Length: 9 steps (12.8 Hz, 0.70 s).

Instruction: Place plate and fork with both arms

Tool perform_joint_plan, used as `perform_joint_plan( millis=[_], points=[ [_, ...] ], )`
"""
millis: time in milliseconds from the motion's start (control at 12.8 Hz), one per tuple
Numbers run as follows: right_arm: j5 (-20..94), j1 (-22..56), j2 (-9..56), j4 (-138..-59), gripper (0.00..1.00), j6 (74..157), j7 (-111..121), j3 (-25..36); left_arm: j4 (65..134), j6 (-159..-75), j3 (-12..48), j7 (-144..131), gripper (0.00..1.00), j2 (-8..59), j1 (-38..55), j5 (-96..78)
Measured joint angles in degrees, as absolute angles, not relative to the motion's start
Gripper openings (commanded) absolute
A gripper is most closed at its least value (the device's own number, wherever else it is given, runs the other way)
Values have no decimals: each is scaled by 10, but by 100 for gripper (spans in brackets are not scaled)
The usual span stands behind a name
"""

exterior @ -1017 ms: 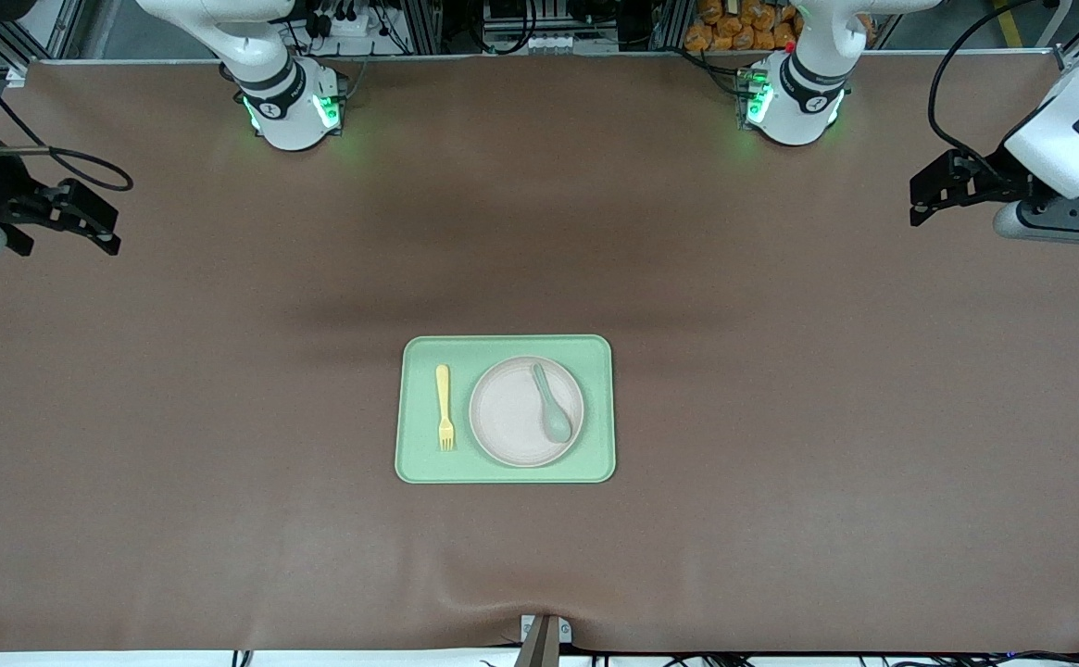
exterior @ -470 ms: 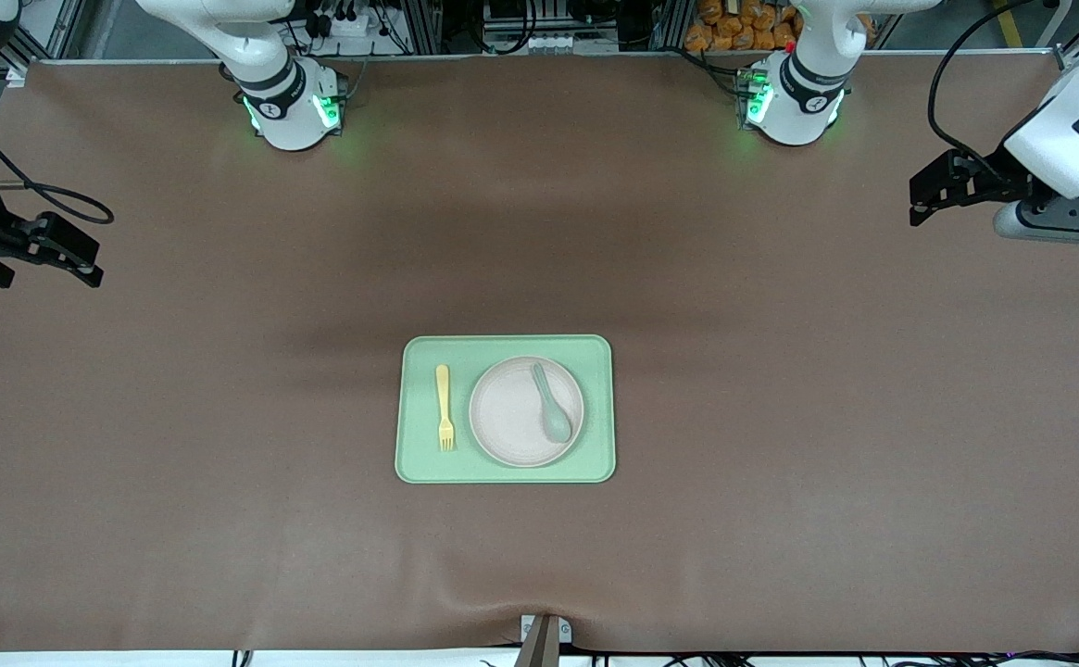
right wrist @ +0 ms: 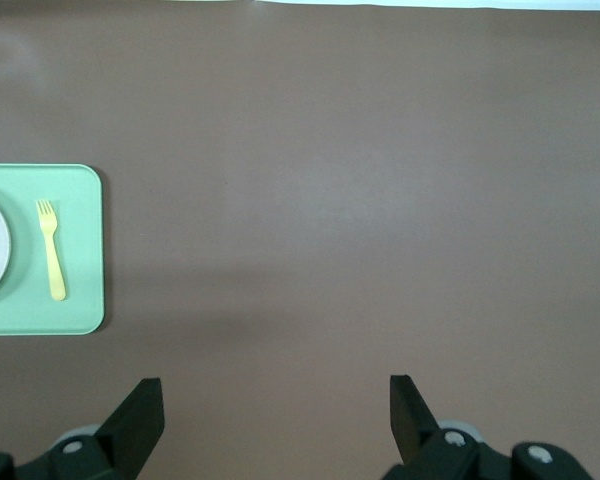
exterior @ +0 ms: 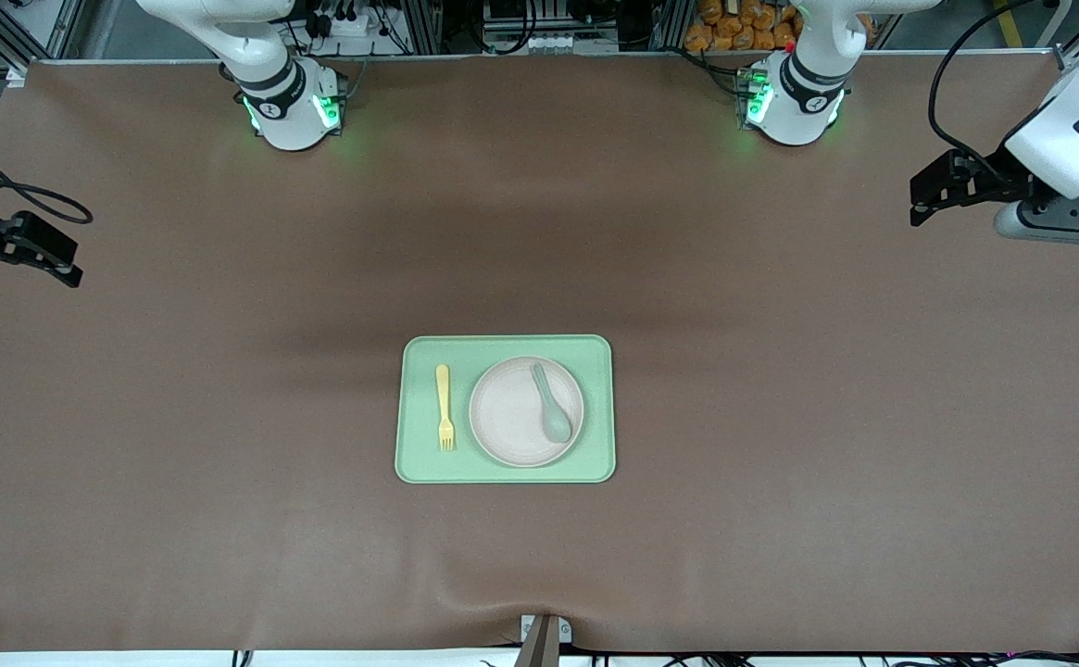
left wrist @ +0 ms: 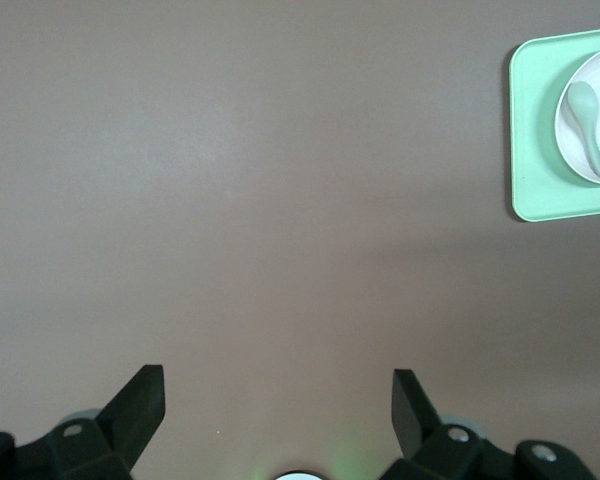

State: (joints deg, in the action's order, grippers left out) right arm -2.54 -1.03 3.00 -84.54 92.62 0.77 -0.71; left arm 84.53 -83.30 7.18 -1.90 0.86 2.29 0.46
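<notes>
While sitting on the tray [exterior: 505,472] mid-frame, plate [exterior: 511,421] and fork [exterior: 445,407] looking placed; keeping left hand [exterior: 939,192] and right hand [exterior: 16,250] spread, parking at frame edges.

Beige plate [exterior: 511,421] and yellow fork [exterior: 445,406] lie side by side

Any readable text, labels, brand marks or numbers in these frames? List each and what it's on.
No text can be read.
Right arm base: a small dark round mark, too small to read.
Left arm base: a like mark, too small to read.
Tray, plate, fork, spoon: plain, no print.
</notes>
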Motion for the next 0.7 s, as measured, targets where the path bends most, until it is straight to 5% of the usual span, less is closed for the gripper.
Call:
perform_joint_plan(
  millis=[704],
  points=[
    [0, -10, 31, -845, 100, 928, 8, -5, 845, -833, 71, -19, 100, 9, 22, 5]
  ],
)
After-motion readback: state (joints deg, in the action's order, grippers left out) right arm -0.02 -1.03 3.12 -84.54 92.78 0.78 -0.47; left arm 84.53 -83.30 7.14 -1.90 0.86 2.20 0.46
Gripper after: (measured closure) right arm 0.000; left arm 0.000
